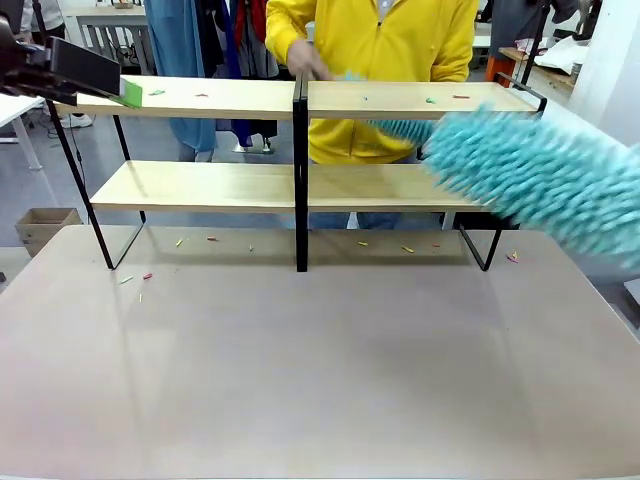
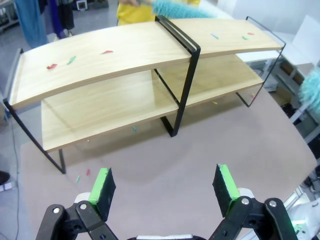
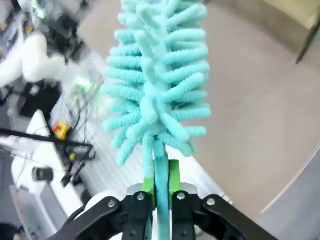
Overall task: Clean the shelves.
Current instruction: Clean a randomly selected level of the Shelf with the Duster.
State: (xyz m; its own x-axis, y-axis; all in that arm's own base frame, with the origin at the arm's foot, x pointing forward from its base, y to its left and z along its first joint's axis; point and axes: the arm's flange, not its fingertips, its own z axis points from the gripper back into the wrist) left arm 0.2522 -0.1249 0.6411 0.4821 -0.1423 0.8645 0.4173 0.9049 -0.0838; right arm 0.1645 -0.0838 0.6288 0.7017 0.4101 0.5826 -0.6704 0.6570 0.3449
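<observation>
The shelves (image 1: 220, 97) stand across the far part of the desk (image 1: 320, 380), two long wooden boards in a thin black frame with a black centre post (image 1: 300, 180). I judge them stiff but fairly light: a hard push could slide the whole rack on its thin legs. If I had to steady it, I would grip the centre post or an end loop of the frame, not a board edge. Small coloured scraps (image 1: 155, 92) lie on the top board, and more lie on the desk beneath the rack.

The tool is a teal duster (image 3: 155, 85). Its head looks soft, light and floppy, so the fronds should bend around the frame, and only the thin handle is firm enough to hold.

My right end effector (image 3: 160, 175) is clamped tight on that handle just below the head, green pads on either side. From the front, the duster head (image 1: 540, 175) is blurred across the right half of the rack near the lower board. Whether it touches the wood I cannot tell.

My left end effector (image 2: 165, 182) is wide open and empty, above the desk in front of the rack and touching nothing.
</observation>
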